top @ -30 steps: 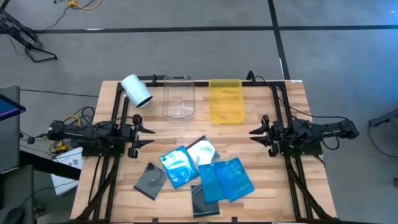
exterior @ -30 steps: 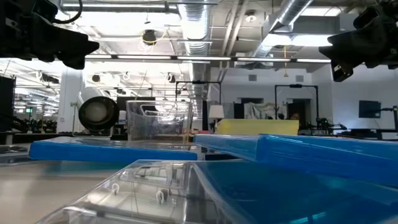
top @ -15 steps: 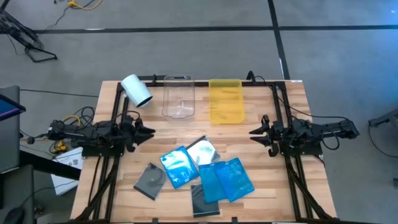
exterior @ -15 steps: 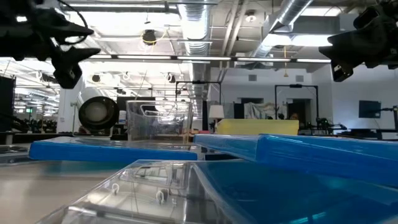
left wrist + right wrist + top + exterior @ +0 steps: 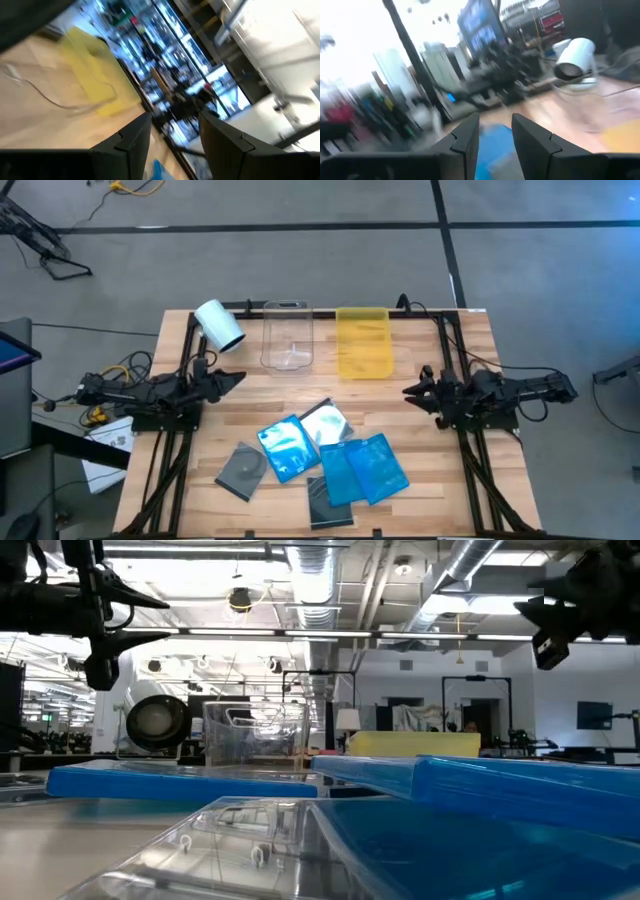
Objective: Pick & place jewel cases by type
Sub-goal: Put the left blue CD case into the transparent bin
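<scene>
A wooden worktop [image 5: 430, 350] is sitting under an overhead camera, with two dark robot arms hanging above it, one at each side. No brand, label or other writing is readable anywhere in these views.

The jewel cases [image 5: 315, 455] are lying in a loose overlapping cluster on the near middle of the worktop, between the two arms. Several are showing bright translucent blue. One dark grey case [image 5: 243, 468] is lying at the cluster's left edge, and one case with a silvery disc [image 5: 326, 422] is lying at its far side. Another dark case is peeking out from under the blue ones at the near edge, mostly visible.

At the far edge, a white roll [image 5: 219, 326] is lying on its side near the left corner. A clear tray [image 5: 285, 336] is sitting beside it, and a yellow tray [image 5: 363, 342] is sitting beside that.

The left gripper [image 5: 236, 377] is hovering over the worktop's left side, well apart from the cases, its jaws standing apart and holding nothing. The right gripper [image 5: 409, 391] is hovering over the right side, its jaws also parted and empty.

The table-level view is being filled by blue cases and one clear case up close, some cut off at the frame's edges. Both wrist views are blurring heavily, but the yellow tray can be made out in the left one and the white roll in the right.
</scene>
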Motion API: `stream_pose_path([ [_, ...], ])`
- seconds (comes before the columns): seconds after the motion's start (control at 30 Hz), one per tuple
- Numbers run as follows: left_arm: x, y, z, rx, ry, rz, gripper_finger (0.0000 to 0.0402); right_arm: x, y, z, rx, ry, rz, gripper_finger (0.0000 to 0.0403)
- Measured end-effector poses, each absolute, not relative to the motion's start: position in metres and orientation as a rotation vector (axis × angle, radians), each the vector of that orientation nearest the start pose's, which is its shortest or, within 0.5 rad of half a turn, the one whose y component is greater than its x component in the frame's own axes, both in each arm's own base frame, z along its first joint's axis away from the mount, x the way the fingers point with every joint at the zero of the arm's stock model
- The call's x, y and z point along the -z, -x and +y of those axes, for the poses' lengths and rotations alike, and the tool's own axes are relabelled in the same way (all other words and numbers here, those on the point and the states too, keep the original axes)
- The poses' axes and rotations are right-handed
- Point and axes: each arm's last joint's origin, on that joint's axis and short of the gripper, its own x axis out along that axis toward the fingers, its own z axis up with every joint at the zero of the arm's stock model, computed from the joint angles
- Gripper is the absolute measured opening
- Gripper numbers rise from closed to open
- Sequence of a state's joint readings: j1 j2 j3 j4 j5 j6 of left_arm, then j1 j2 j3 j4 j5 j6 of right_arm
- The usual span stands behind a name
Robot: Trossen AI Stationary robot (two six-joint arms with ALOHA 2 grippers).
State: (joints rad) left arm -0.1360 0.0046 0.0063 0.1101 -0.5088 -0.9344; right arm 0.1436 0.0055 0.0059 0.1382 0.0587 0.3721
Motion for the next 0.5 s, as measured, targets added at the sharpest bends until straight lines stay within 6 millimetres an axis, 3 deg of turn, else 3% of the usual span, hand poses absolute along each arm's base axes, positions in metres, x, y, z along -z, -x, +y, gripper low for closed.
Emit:
stream_pose_path([
  [0.23,-0.177,-0.092,0.005,-0.434,0.971,-0.360,0.0160,-0.199,-0.091,0.009,-0.123,-0.745,-0.345,0.0107],
  [0.5,-0.174,-0.091,0.007,-0.524,0.882,-0.351,0.0160,-0.200,-0.090,0.006,-0.032,-0.693,-0.385,0.0107],
])
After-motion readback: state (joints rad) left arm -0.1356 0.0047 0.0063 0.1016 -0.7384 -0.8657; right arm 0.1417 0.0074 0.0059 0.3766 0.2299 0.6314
